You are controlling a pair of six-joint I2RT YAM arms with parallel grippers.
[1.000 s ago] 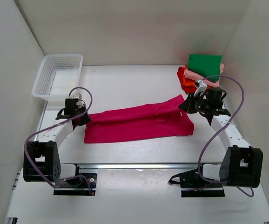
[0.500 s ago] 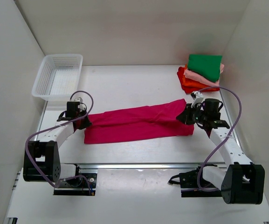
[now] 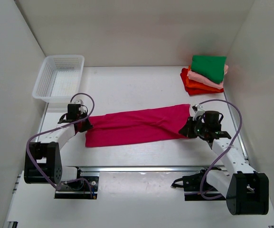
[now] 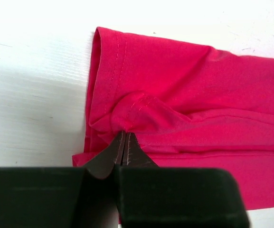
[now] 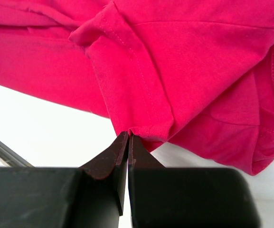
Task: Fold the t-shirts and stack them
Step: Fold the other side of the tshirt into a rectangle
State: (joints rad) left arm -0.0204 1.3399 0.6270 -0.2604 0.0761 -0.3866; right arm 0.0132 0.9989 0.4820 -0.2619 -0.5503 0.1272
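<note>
A magenta-pink t-shirt lies stretched in a long band across the table. My left gripper is shut on a fold at its left end; the left wrist view shows the pinched cloth at my gripper. My right gripper is shut on the hem at its right end; the right wrist view shows the hem at my gripper. A stack of folded t-shirts stands at the back right: green on top, light pink, orange and red below.
A white mesh basket stands at the back left. White walls enclose the table on three sides. A metal rail runs along the near edge between the arm bases.
My right gripper has moved toward the near edge, pulling the shirt's right end with it. My left gripper has shifted slightly, still holding the left end.
</note>
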